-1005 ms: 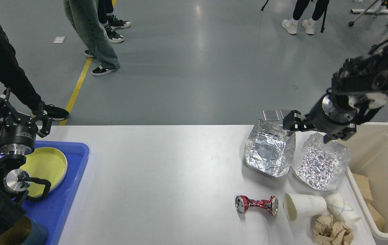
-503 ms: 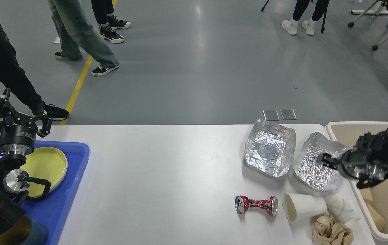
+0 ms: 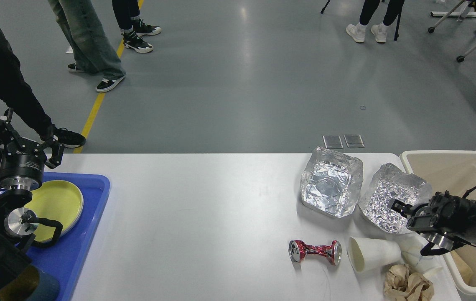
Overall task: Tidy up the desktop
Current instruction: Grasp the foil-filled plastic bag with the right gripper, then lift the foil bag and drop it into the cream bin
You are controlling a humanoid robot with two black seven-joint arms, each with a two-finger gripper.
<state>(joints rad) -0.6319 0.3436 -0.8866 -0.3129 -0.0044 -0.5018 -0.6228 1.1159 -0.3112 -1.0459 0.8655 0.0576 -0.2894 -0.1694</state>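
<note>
The white desktop (image 3: 204,217) carries litter at its right end. There are two foil containers (image 3: 332,188) (image 3: 390,202), a crushed red can (image 3: 315,252), a white paper cup (image 3: 373,253) on its side, a second paper cup (image 3: 417,253) and a crumpled brown paper (image 3: 408,284). My right gripper (image 3: 409,229) hangs low over the second cup, between the right foil container and the bin, fingers spread and holding nothing. My left gripper (image 3: 24,140) stands open above the far edge of the blue tray (image 3: 83,242), also holding nothing.
A beige bin (image 3: 442,156) stands off the table's right end with brown scraps inside. The blue tray holds a yellow plate (image 3: 56,202) and a dark cup (image 3: 33,288). People stand and walk on the grey floor beyond the table.
My right arm has come down from above the foil containers to table height by the bin's edge. The left arm has not moved. A person at the back left has walked on.
</note>
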